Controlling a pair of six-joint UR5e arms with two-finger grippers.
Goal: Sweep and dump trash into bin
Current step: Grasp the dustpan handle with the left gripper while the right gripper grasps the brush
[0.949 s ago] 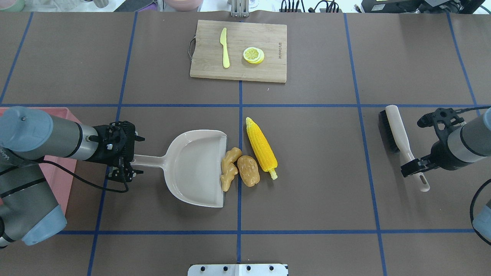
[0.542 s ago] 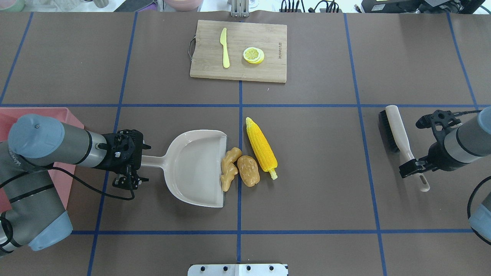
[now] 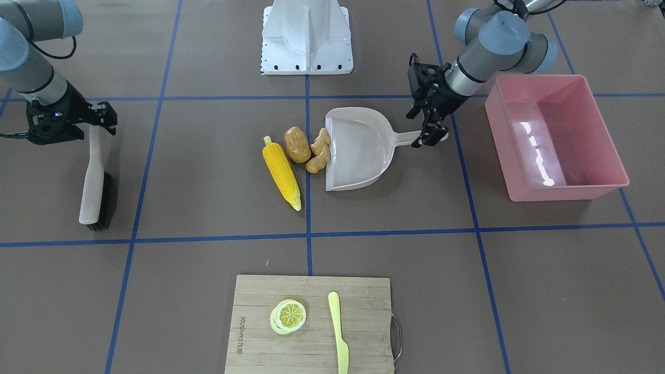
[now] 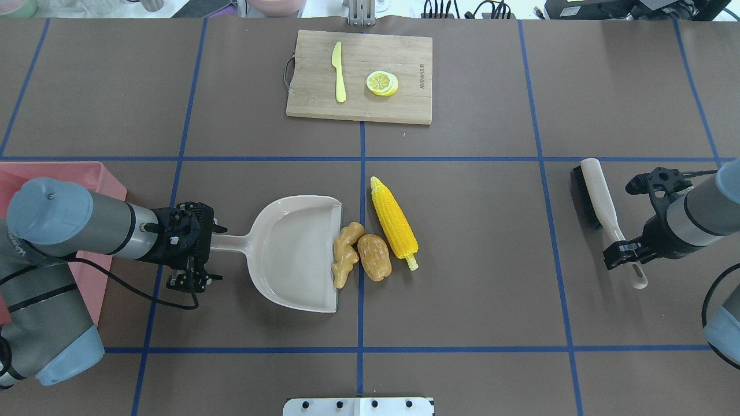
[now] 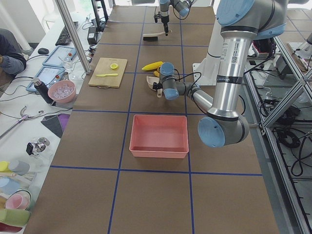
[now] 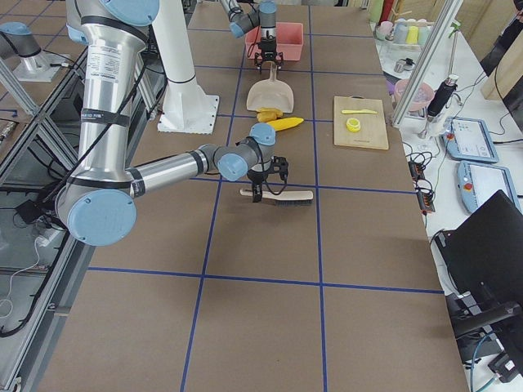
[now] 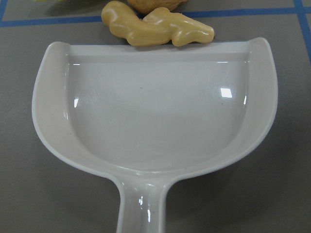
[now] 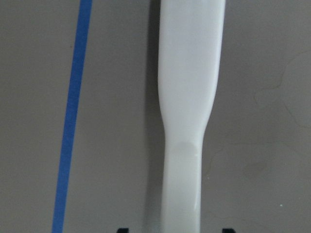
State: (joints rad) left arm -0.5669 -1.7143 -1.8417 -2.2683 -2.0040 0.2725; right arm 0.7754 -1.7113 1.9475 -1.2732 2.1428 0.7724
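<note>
- The left gripper [image 4: 203, 249] sits at the tip of the handle of the beige dustpan [image 4: 289, 254]. Its jaws appear parted, one on each side of the handle and not clamped on it, though the overhead view is too cluttered there to be sure.
- The dustpan lies flat on the brown table [image 4: 474, 289], its open lip facing the table's middle.
- The trash is 3 toy foods, all on the table just outside that lip. The ginger root [image 4: 345, 254] lies along the lip and touches it. The potato [image 4: 374, 257] presses against the ginger's far side. The corn cob [image 4: 394, 222] lies slantwise just beside the potato.
- The right gripper [image 4: 624, 251] is low over the thin end of the brush [image 4: 598, 190] handle. The wrist view shows its 2 fingertips [image 8: 122, 230] spread wide — the handle runs between them with table showing on both sides, so it holds nothing.
- The brush rests on the table, bristles turned toward the centre.
- The pink bin [image 3: 566, 191] stands upright at the robot's left end, beyond the left arm and well apart from the dustpan.
- At the far edge a cutting board [image 4: 399, 58] carries a yellow knife [image 4: 339, 72] and lemon slices [image 4: 382, 83].
</note>
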